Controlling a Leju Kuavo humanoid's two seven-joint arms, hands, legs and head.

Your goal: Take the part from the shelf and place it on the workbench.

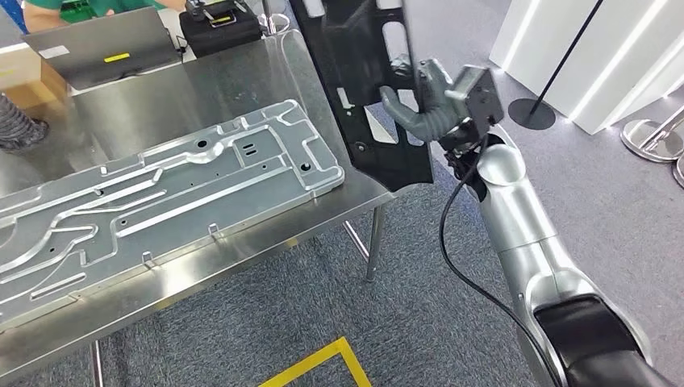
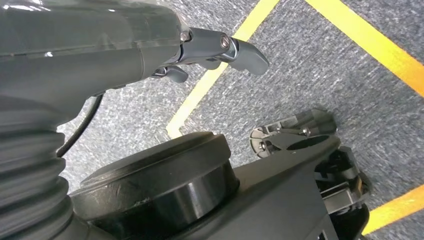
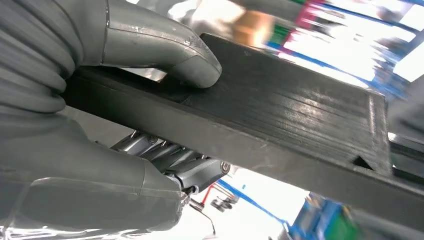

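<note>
1 black part [image 1: 367, 89], gripped upright by right hand [image 1: 427, 109]; left hand [image 2: 200, 47] fingers loosely apart, empty. Lower flat onto workbench [image 1: 210, 89], avoiding silver panel [image 1: 161, 201].

We see the plate [image 1: 161, 201] lying flat on the tabletop [image 1: 266, 64], a laptop [image 1: 105, 44] and case [image 1: 219, 28] behind it. The part [image 1: 379, 105] hangs upright over the tabletop's right edge, held by the right robot hand [image 1: 427, 109]. The left robot hand [image 2: 150, 45] hangs above the floor [image 2: 320, 65].
</note>
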